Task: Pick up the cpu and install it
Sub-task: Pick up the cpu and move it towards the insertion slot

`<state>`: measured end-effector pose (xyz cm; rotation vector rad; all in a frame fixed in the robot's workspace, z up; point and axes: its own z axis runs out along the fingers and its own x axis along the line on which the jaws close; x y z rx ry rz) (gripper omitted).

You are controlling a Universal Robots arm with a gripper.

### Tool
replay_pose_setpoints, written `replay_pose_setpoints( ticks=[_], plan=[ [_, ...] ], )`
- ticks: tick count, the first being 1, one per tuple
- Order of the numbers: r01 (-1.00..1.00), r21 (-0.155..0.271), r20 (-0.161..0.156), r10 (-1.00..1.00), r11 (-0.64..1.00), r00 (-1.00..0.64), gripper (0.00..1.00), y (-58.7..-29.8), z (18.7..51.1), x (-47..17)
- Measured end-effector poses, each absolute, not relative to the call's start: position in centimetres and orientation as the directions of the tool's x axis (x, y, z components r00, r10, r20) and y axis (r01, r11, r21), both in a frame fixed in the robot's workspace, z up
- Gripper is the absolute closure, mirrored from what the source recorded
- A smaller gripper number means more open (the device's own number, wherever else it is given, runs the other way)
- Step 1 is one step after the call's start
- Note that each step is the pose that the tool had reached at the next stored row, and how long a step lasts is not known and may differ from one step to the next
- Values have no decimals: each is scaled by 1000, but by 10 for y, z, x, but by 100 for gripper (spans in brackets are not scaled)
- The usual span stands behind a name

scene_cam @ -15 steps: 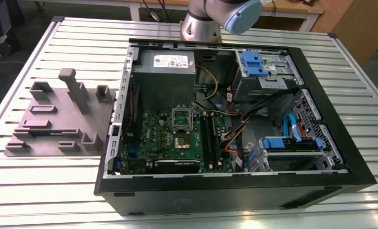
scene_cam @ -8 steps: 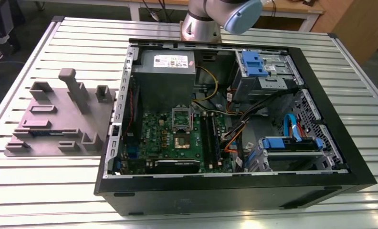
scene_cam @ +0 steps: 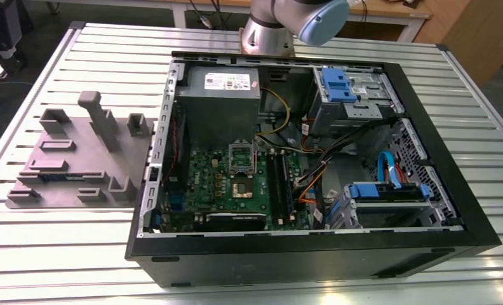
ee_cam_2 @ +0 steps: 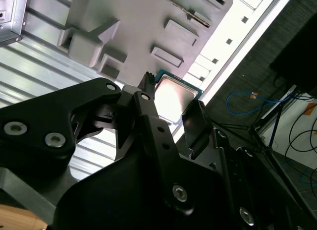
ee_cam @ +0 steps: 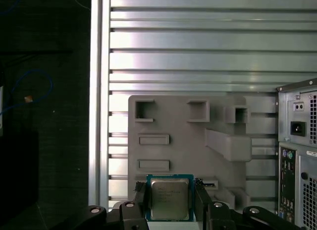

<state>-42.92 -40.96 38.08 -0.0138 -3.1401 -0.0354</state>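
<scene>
The cpu [ee_cam: 170, 198], a small square chip with a pale metal top and a green rim, sits between my black fingers [ee_cam: 140, 199] in both wrist views. My gripper [ee_cam: 170, 202] is shut on the cpu [ee_cam_2: 174, 95], one finger on each of two opposite edges, holding it well above the grey plastic fixture [ee_cam: 188, 141]. In the exterior view the fixture [scene_cam: 73, 159] lies on the slatted table at the view's left. The arm's base [scene_cam: 273, 28] stands behind the open computer case [scene_cam: 311, 171]. The motherboard's cpu socket [scene_cam: 243, 184] lies open, its lid raised.
The case holds a grey power supply box [scene_cam: 221, 95], blue drive brackets [scene_cam: 340, 82], cables [scene_cam: 319, 165] and black memory sticks [scene_cam: 277, 181] beside the socket. Raised posts [scene_cam: 99, 117] stand on the fixture. The case's rear panel [ee_cam: 299, 150] shows in the first wrist view. The table edge [ee_cam: 96, 101] borders dark floor.
</scene>
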Motion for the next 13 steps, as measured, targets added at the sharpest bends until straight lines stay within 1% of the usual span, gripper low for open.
replay_pose_setpoints(
  ticks=[13],
  plan=[
    [9, 22, 7, 9, 1000, -1000, 53, -410, 381, -419]
  ],
)
